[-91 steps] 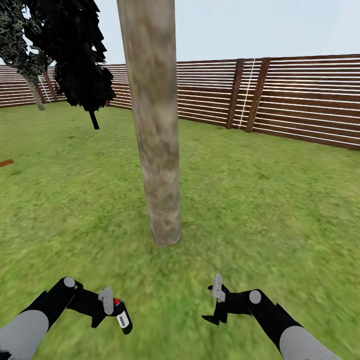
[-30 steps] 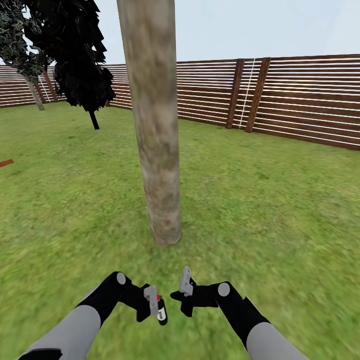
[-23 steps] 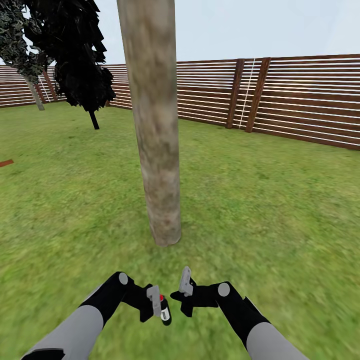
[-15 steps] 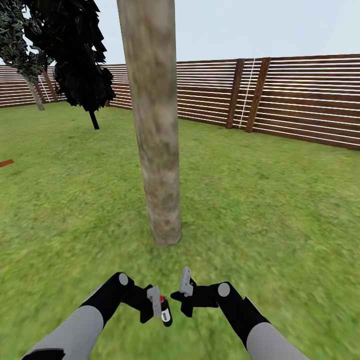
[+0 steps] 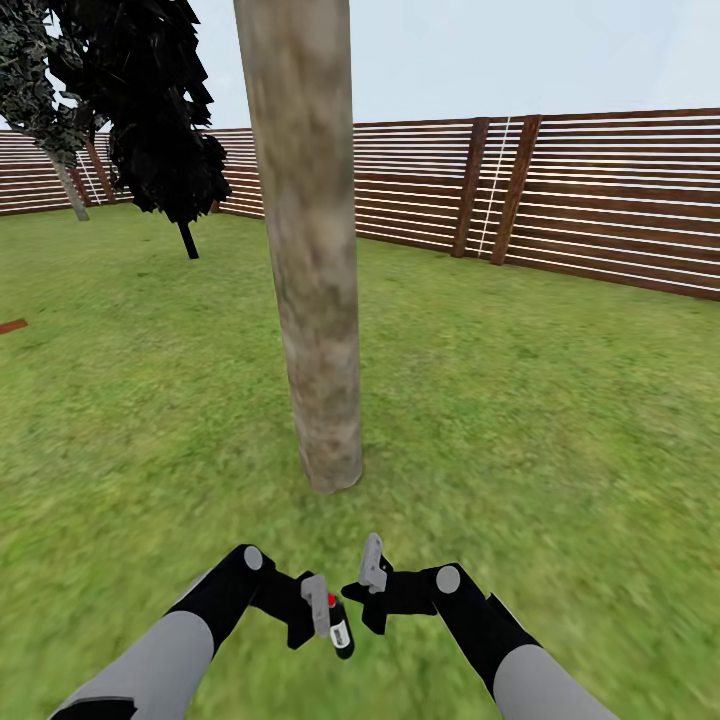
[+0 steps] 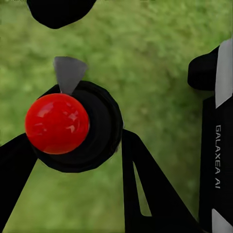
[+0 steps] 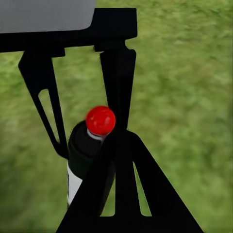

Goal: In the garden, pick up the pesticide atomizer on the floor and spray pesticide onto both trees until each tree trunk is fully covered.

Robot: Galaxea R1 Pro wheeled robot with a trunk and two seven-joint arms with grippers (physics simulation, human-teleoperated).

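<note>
Left gripper [image 5: 318, 612] clamped on upright atomizer [image 5: 338, 628], red cap up; right gripper [image 5: 372, 580], jaw state indeterminable, just beside it; tree trunk [image 5: 315, 330] directly ahead.

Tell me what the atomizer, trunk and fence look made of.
Atomizer: glossy red top with a highlight and a dark smooth body, likely plastic. Trunk: matte, mottled tan-grey bark, so wood. Fence: brown horizontal slats on darker posts, apparently stained wood. All are simulator renders, so judged by look alone.
</note>
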